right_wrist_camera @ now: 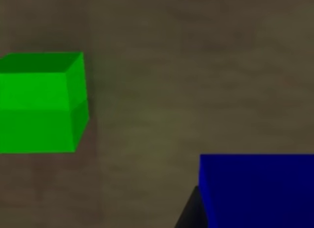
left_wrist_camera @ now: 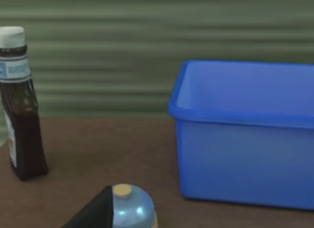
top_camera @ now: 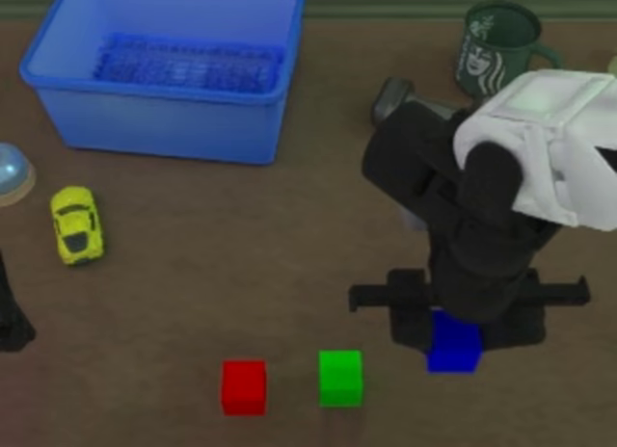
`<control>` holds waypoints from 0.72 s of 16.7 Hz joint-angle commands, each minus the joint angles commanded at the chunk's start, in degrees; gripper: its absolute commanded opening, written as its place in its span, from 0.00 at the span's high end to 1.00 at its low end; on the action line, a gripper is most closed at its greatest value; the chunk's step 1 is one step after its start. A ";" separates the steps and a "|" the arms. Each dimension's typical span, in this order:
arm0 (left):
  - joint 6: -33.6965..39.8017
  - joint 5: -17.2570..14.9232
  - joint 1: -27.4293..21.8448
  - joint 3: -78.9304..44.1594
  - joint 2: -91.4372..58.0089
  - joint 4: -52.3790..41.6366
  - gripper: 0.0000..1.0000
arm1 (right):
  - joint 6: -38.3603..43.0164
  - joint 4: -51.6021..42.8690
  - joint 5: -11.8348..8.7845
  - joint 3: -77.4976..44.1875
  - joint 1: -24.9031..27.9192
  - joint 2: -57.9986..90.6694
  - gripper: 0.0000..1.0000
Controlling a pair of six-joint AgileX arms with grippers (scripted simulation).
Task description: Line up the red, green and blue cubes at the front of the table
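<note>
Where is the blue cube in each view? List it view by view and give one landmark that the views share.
Top view: the blue cube sits at the front, on the table's right side, partly under the right pincer, right of the green cube.
Left wrist view: not in it.
Right wrist view: the blue cube fills a corner, close to the camera.
Shared landmark: the green cube, in the top and right wrist views.

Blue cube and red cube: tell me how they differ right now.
The blue cube is deep blue; the red cube is bright red. The blue cube sits right under the right pincer, partly covered by it, while the red cube stands free with nothing over it. The blue cube lies to the right of the green cube, the red cube to its left. Both look the same size, plain and matte.
</note>
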State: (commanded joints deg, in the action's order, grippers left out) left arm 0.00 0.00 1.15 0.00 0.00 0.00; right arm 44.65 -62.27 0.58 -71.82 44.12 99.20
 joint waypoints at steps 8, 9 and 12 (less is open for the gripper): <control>0.00 0.00 0.00 0.00 0.00 0.00 0.00 | 0.24 13.52 0.04 8.50 0.37 4.36 1.00; 0.00 0.00 0.00 0.00 0.00 0.00 0.00 | 0.29 14.89 0.07 9.52 0.45 4.94 1.00; 0.00 0.00 0.00 0.00 0.00 0.00 0.00 | 0.33 15.84 0.11 10.29 0.52 5.42 1.00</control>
State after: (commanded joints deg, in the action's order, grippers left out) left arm 0.00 0.00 1.15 0.00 0.00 0.00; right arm 44.98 -46.43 0.68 -61.53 44.64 104.63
